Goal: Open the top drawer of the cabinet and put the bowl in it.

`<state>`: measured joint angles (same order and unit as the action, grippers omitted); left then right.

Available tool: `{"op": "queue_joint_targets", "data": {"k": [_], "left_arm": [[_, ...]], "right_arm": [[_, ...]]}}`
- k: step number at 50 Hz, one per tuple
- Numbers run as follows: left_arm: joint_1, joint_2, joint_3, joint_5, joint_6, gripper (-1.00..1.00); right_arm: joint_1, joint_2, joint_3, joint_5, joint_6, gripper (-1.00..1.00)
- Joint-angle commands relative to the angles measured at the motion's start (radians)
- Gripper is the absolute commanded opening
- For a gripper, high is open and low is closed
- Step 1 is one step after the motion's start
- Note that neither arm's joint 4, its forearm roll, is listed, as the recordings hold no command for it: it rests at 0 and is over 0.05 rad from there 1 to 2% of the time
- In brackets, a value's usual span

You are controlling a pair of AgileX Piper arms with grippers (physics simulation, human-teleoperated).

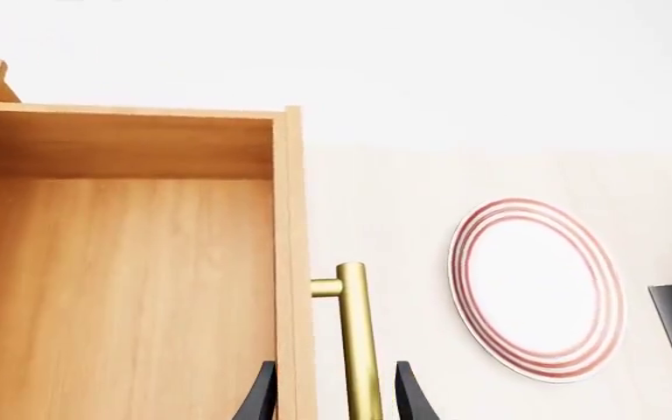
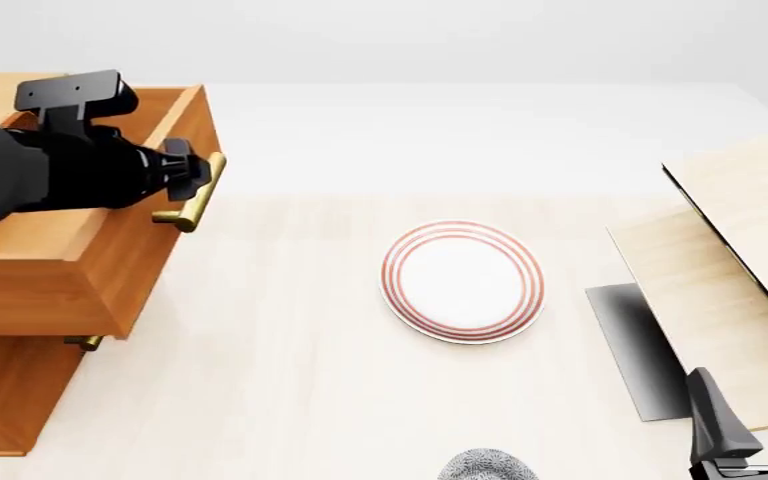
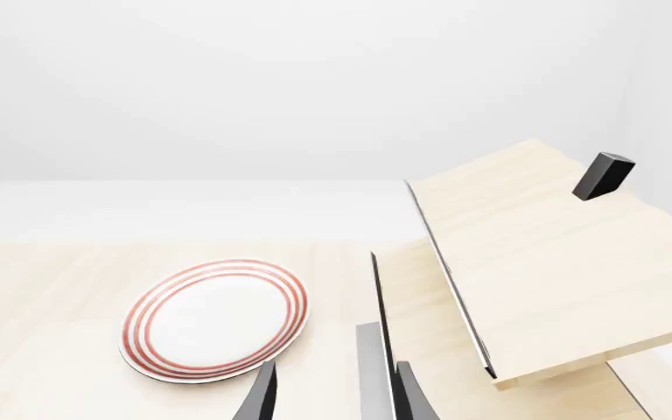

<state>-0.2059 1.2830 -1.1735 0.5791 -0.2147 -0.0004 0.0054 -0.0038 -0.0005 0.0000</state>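
The left gripper (image 1: 333,398) had its jaws set on either side of the brass handle (image 1: 357,337) of the top drawer (image 2: 84,265); whether they pressed on the bar or stood just clear of it could not be told. That drawer was pulled out of the cabinet (image 2: 4,395), its wooden inside bare. The right gripper (image 2: 752,410) hung low at the table's near right, jaws apart and holding nothing, just beside the pale wood structure (image 2: 738,265) with its slanted boards. The bowl (image 2: 488,467) sat at the near edge of the table (image 2: 291,380), only its speckled rim showing in the front view, between the 2 arms and well apart from the drawer. The red-ringed plate (image 2: 463,281) lay flat mid-table, beyond the bowl.
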Motion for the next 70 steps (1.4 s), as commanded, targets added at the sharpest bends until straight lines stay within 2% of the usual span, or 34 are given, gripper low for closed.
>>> {"op": "queue_joint_targets", "data": {"k": [1, 21, 37, 45, 50, 70], "left_arm": [[-0.049, 0.058, 0.027, -0.026, 0.025, 1.0], [-0.141, 0.108, 0.003, -0.03, 0.039, 1.0], [-0.151, 0.105, -0.01, -0.017, 0.047, 1.0], [-0.151, 0.091, -0.046, 0.019, 0.035, 1.0], [-0.128, 0.081, -0.082, 0.061, 0.077, 1.0], [-0.137, 0.064, -0.149, 0.119, 0.092, 1.0]], "right_arm": [[0.0, -0.001, 0.0, 0.0, 0.0, 1.0], [0.0, 0.0, 0.0, 0.0, 0.0, 1.0], [0.0, -0.001, 0.0, 0.0, 0.0, 1.0], [0.0, -0.001, 0.0, 0.0, 0.0, 1.0], [0.0, 0.0, 0.0, 0.0, 0.0, 1.0], [0.0, 0.0, 0.0, 0.0, 0.0, 1.0]]}}
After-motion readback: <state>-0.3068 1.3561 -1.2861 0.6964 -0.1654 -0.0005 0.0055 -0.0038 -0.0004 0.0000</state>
